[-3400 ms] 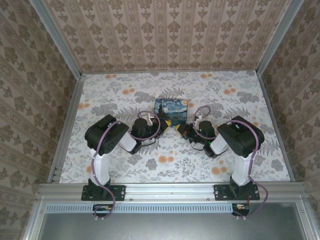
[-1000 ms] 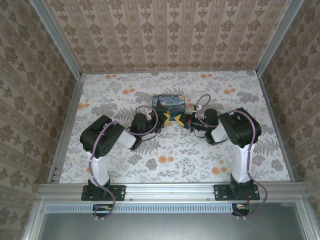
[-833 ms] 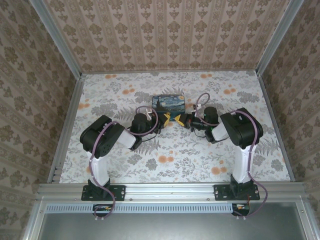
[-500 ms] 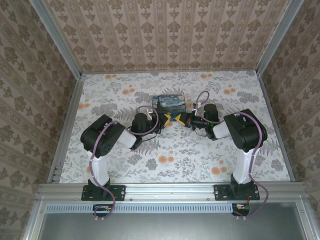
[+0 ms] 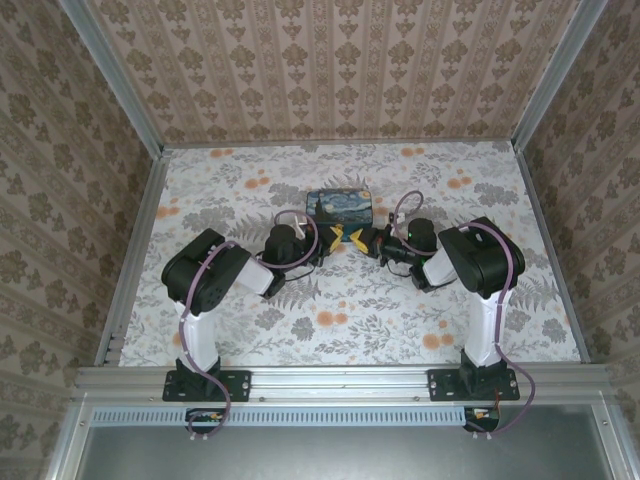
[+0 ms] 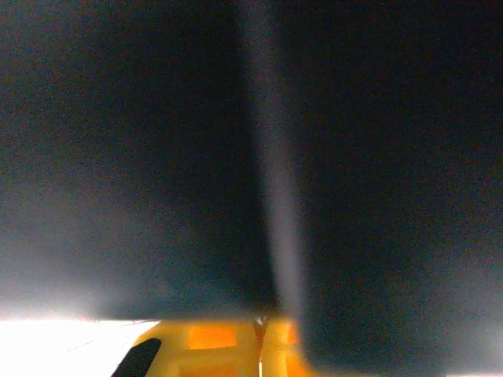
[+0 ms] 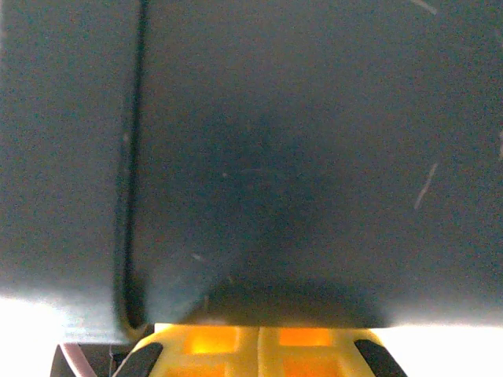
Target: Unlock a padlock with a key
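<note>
Cannot fix the place of the padlock: too small to make out from above, and nothing like it sharp enough to tell at either wrist.

Locate the left gripper (image 5: pixel 334 236) and the right gripper (image 5: pixel 356 240) at mid-table, meeting tip to tip, yellow ends almost touching.

At the left wrist, note yellow fingers (image 6: pixel 212 345) lying side by side with a thin seam between: clenched, on what cannot be told. Read the same at the right wrist: fingers (image 7: pixel 196 345) pressed together, seam only.

Past the fingertips, expect a dark surface (image 6: pixel 157 157), blurred and very near the lens; likewise a dark surface at the right wrist. Cannot tell what either is.

Just beyond the tips, toward the far wall, find a box (image 5: pixel 340 203) with a blue-and-yellow painted lid, flat on the flowered table (image 5: pixel 230 190). Lid too small to read for lettering.
</note>
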Robot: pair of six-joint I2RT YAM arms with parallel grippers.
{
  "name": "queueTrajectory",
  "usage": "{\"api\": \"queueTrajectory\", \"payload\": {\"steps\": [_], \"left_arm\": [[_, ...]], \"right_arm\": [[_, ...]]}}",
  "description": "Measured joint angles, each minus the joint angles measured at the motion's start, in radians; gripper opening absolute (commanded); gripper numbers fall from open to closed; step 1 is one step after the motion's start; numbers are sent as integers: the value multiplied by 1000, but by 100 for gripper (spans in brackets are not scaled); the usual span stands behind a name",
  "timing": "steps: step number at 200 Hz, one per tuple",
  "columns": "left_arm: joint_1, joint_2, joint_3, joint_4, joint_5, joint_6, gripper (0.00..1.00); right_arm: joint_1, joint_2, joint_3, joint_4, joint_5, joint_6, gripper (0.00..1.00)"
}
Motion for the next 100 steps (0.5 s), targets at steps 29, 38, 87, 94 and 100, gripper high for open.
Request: {"api": "queueTrajectory", "payload": {"steps": [29,38,87,94,100], "left_arm": [[-1,5,15,9,-21,2,0],[-1,6,20,11,-30,3,0],[-1,31,25,18,-51,3,0],[-2,35,25,18,-48,3,0],[-2,37,24,19,-46,2,0]], "right_arm": [[12,2,35,-4,18,28,0],[12,2,45,-10,21,29,0],[12,2,62,-81,31,-12,19],[12,2,61,-85,32,-17,29],[13,2,58,-90,34,-25,36]]}}
